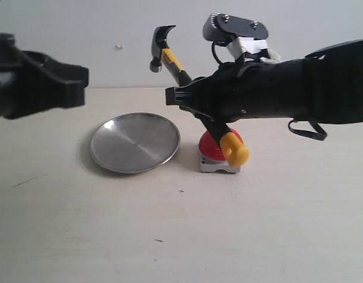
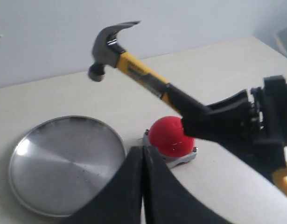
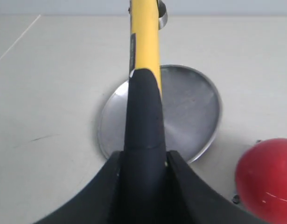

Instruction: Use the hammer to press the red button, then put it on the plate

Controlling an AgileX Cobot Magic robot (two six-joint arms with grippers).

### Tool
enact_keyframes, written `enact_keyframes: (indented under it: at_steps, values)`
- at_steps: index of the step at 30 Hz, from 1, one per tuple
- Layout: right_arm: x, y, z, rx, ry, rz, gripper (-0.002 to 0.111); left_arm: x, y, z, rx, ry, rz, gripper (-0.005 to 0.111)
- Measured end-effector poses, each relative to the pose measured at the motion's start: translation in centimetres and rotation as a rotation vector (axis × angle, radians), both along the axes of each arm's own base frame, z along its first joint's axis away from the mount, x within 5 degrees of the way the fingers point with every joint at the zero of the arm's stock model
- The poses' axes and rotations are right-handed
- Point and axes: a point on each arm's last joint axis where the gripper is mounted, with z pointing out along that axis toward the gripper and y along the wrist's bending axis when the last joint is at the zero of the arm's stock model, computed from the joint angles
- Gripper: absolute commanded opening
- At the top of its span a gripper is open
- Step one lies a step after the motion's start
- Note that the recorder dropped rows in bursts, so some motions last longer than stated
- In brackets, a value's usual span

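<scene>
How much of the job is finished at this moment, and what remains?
Done: the right gripper holds the hammer off the table, clamped on its black handle. In hand: the head is up in the air, clear of the red button; whether it was pressed cannot be told. To do: the plate is bare, so placing remains.

beige tabletop (image 1: 258, 236), plain white wall (image 1: 81, 29)

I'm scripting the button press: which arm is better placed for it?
Right. The right tool grips the hammer by its handle, head raised, near the red button; the left tool is shut and empty.
</scene>
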Motion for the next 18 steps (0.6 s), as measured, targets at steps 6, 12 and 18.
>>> enact_keyframes:
  at_steps: [6, 12, 18]
  values:
    - [-3.5, -2.6, 1.9, -0.017, -0.055, -0.078, 0.000, -6.3, 5.5, -4.2, -0.151, -0.274, 0.086, 0.000]
    - [-5.3, -3.6, 2.1, -0.026, -0.068, -0.095, 0.000, -10.4, 8.6, -6.2, -0.185, -0.452, 0.093, 0.000]
    - [-5.9, -3.9, 0.7, -0.065, -0.037, -0.077, 0.000, -12.4, 10.9, -5.2, -0.192, -0.579, 0.180, 0.000]
